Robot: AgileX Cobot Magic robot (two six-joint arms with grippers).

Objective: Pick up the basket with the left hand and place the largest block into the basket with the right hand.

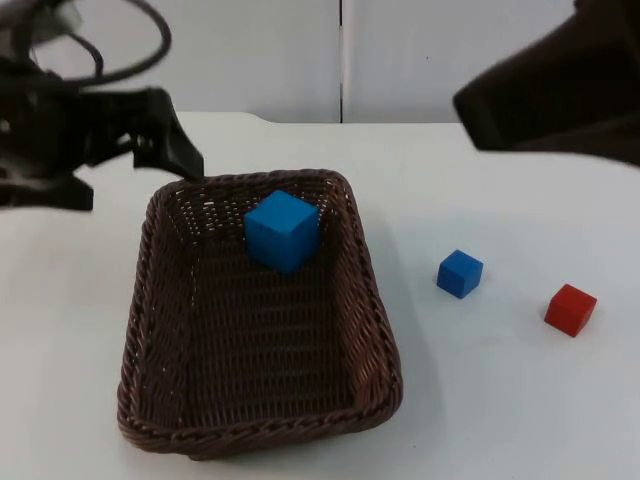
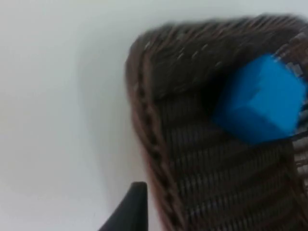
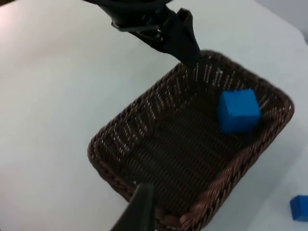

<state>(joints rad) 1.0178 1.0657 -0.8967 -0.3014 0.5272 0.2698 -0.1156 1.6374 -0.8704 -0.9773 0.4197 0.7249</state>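
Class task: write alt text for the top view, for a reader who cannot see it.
A large blue cube sits inside a dark brown woven wicker basket on a white table, with the left tool at the basket's far left corner. A small blue cube and a small red cube lie apart on the table to the basket's right.

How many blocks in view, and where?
3. A large blue block lies inside the basket at its far end; a small blue block and a red block sit on the table right of the basket.
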